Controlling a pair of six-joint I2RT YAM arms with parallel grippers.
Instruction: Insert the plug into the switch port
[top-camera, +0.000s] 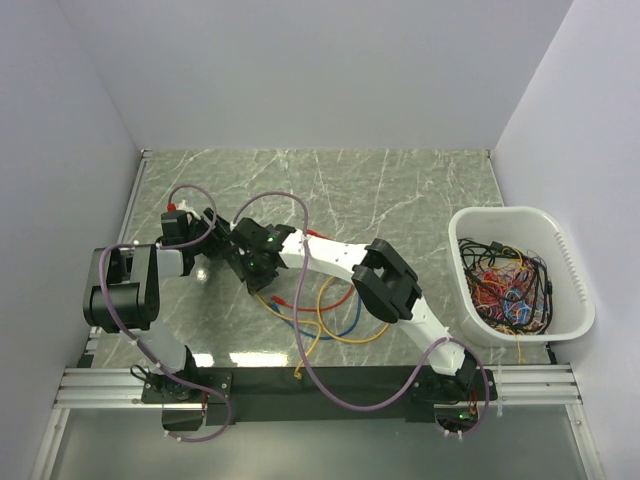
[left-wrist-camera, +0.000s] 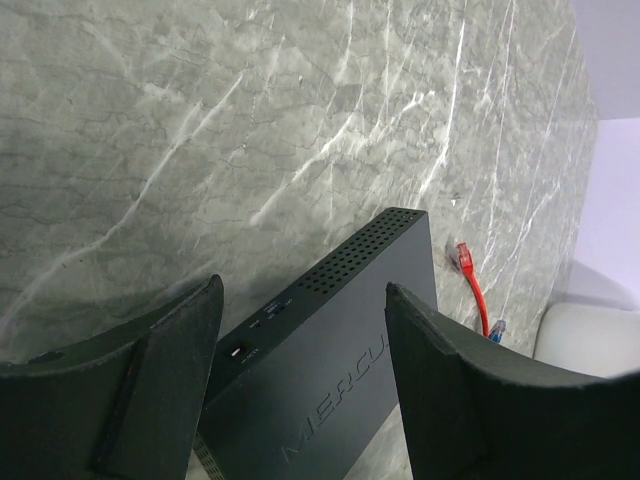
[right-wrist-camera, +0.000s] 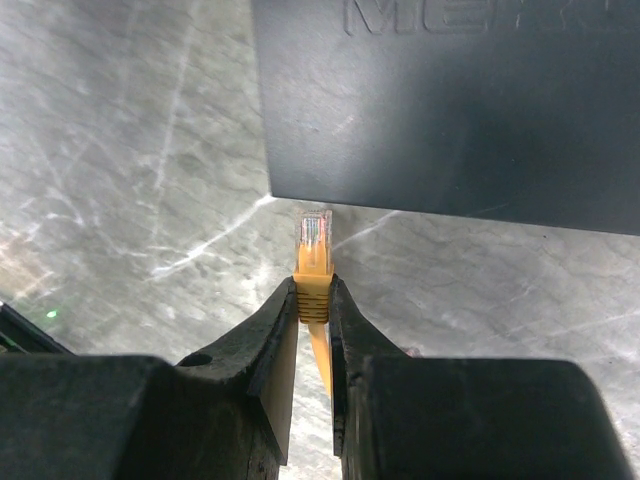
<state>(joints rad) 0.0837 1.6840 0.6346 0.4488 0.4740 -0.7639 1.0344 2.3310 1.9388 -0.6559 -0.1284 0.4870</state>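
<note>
The switch (left-wrist-camera: 330, 360) is a flat matte-black box lying between my left gripper's (left-wrist-camera: 303, 288) two fingers, which press against its sides. In the top view it is mostly hidden under both grippers. My right gripper (right-wrist-camera: 313, 285) is shut on the orange-yellow plug (right-wrist-camera: 313, 245), whose clear tip points at the switch's (right-wrist-camera: 450, 110) near edge, a small gap away. No sockets show in these views. In the top view the left gripper (top-camera: 222, 243) and right gripper (top-camera: 250, 262) meet at the table's left centre.
Red, blue and yellow cables (top-camera: 310, 345) loop on the marble table under the right arm. A red plug (left-wrist-camera: 470, 280) and a blue plug (left-wrist-camera: 497, 328) lie beside the switch. A white tub (top-camera: 505, 215) of tangled cables stands at the right.
</note>
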